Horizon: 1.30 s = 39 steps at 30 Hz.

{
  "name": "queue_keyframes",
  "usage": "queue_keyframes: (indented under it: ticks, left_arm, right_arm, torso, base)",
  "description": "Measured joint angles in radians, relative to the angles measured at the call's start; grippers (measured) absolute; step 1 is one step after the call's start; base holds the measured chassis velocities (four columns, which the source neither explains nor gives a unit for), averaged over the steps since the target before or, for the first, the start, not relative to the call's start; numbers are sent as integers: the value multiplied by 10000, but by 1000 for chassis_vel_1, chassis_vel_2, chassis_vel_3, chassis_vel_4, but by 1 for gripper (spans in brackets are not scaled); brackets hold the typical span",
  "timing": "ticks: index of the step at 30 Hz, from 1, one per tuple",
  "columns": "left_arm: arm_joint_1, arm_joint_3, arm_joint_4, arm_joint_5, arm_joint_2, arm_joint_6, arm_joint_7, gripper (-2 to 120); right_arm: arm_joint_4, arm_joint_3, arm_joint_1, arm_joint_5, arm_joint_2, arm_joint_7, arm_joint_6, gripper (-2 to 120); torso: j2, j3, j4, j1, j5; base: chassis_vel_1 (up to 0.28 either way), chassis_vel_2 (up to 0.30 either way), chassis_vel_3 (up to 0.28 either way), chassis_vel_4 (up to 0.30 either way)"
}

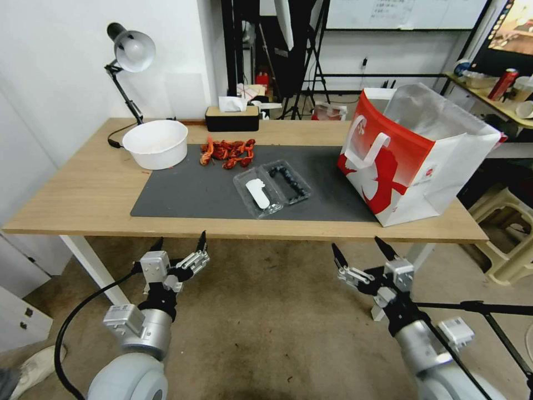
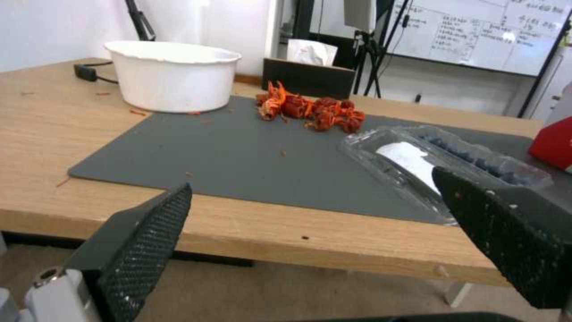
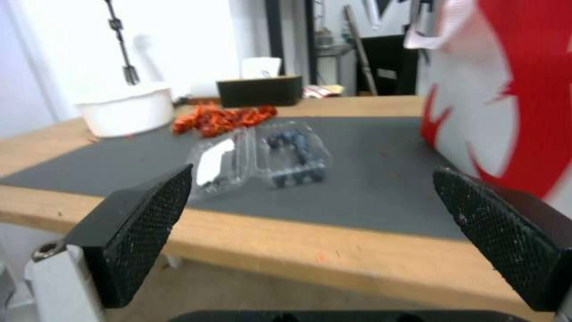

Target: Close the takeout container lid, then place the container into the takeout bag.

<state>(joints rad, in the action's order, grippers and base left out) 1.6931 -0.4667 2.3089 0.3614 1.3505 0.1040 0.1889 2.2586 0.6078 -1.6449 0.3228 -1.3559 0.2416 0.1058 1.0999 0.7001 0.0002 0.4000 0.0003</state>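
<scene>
The takeout container (image 1: 272, 187) lies wide open on the dark mat (image 1: 189, 191) in the middle of the wooden worktop (image 1: 83, 189). Its two clear halves lie flat, side by side. The lid (image 1: 258, 192) is the half with the white sticker, and it sits on the side nearer the white bowl (image 1: 156, 144). The other half, nearer the bag, holds a row of dark blue berries (image 1: 290, 181).

The takeout bag (image 1: 413, 155) stands upright on the right end of the worktop, partly on the mat. It is red and white, its top is open, and the inside is shiny and silver. A white handle hangs down its front. The bag is close to the container but does not touch it.

A small heap of red and orange food (image 1: 229, 153) lies on the mat behind the container. A black tissue box (image 1: 232, 118) sits at the back edge, and a desk lamp (image 1: 129, 55) stands behind the bowl.

The left claw (image 1: 179, 243) is held above the height of the worktop, in front of the front edge of the worktop, on the left, with its fingers spread wide and holding nothing. The right claw (image 1: 361, 250) hangs at about the same height on the right side, also spread wide and holding nothing. Both are well apart from the container.
</scene>
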Motion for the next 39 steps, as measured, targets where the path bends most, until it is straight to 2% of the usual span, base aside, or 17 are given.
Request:
queue_keyframes:
  ticks: [3, 4, 7, 10, 12, 13, 16, 20, 23, 24, 27, 39]
  left_arm:
    - [107, 1, 34, -33, 85, -64, -15, 100]
    - [107, 1, 34, -33, 85, -64, -15, 100]
    - [238, -5, 42, -96, 199, -128, -57, 100]
    - [256, -12, 26, -180, 263, -164, -95, 100]
    - [242, -15, -30, -241, 322, -175, -114, 100]
    - [242, -15, -30, -241, 322, -175, -114, 100]
    - [231, -26, -151, -315, 380, -274, -189, 100]
    - [255, -57, -207, -329, 398, -371, -242, 100]
    - [326, -109, -260, -336, 448, -480, -299, 100]
    - [326, -109, -260, -336, 448, -480, -299, 100]
    - [419, -115, -263, -191, 426, -480, -373, 100]
    - [376, -122, -518, -154, 399, -612, -412, 100]
  right_arm:
    - [-778, -260, 1016, 1040, 779, -230, -9, 100]
    - [-778, -260, 1016, 1040, 779, -230, -9, 100]
    - [-1581, -771, 2057, 1911, 1524, -850, 42, 100]
    - [-1881, -1115, 2538, 2203, 1758, -1228, 243, 100]
    - [-2178, -1644, 3249, 2560, 1899, -1876, 570, 100]
    - [-2178, -1644, 3249, 2560, 1899, -1876, 570, 100]
    - [-2656, -2528, 4381, 2801, 1871, -2866, 1076, 100]
    - [-2877, -2886, 4991, 2803, 1783, -3280, 1436, 100]
    - [-3091, -3367, 6030, 2948, 1810, -4339, 2665, 100]
    - [-3091, -3367, 6030, 2948, 1810, -4339, 2665, 100]
    - [-3329, -3833, 6903, 3748, 1989, -5657, 4024, 100]
    - [-4737, -4715, 9214, 5110, 1955, -7666, 5960, 100]
  torso:
    - [-1, 0, 1, 1, -1]
    - [-1, 0, 1, 1, -1]
    - [0, 0, -1, 0, -3]
    - [0, 0, -3, 1, -4]
    - [0, 0, -1, 0, -4]
    - [0, 0, -1, 0, -4]
    - [0, 0, -1, 1, -3]
    - [0, 0, -1, 1, -5]
    - [1, -1, 0, 0, -5]
    - [1, -1, 0, 0, -5]
    - [2, 0, -2, -1, -5]
    - [1, 0, -1, 0, -5]
  base:
    - [0, 0, 0, 0]
    - [0, 0, 0, 0]
    - [0, 0, 0, 0]
    - [0, 0, 0, 0]
    - [0, 0, 0, 0]
    - [0, 0, 0, 0]
    - [0, 0, 0, 0]
    - [0, 0, 0, 0]
    - [0, 0, 0, 0]
    - [0, 0, 0, 0]
    - [0, 0, 0, 0]
    - [0, 0, 0, 0]
